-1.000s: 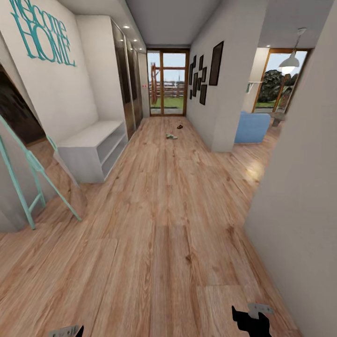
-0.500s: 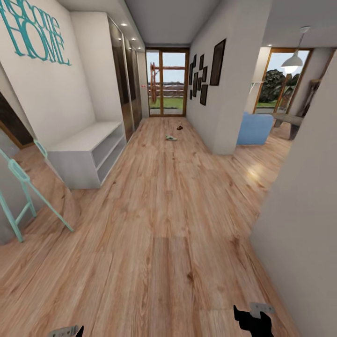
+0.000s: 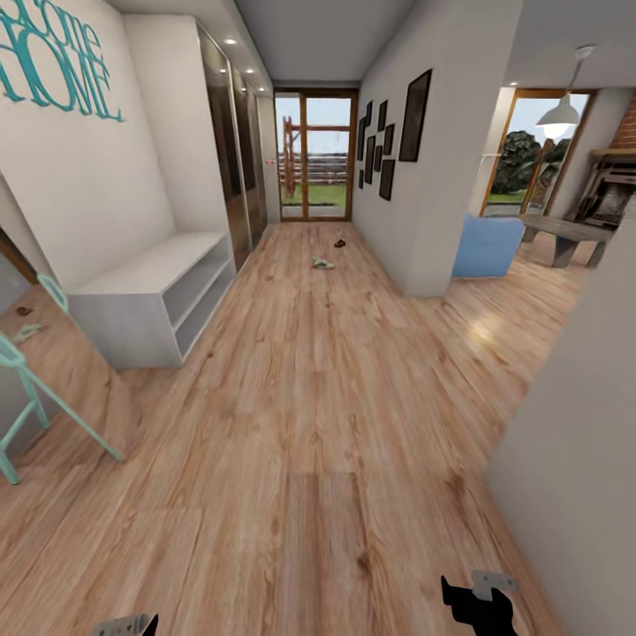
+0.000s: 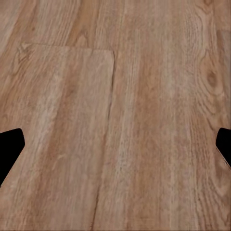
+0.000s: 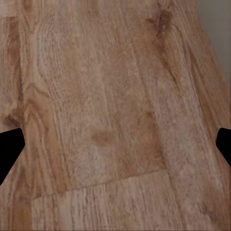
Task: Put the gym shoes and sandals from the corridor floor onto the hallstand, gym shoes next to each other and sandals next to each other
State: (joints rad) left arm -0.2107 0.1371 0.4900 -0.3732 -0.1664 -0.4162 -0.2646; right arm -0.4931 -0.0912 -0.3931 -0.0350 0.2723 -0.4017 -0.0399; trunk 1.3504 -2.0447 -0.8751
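Corridor floor (image 3: 318, 397): gym shoe (image 3: 322, 262) far beyond right gripper (image 3: 477, 605)

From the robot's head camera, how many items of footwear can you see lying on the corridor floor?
2. A pale shoe lies mid-corridor, and a dark brown item, probably a sandal, lies beyond it, nearer the glass door. Each may be more than one; too small to tell.

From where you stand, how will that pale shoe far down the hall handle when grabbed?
The pale shoe lies low and flat on the floor, so rolling seems unlikely. It looks small, so probably light. It is too far off to judge stiffness or grip.
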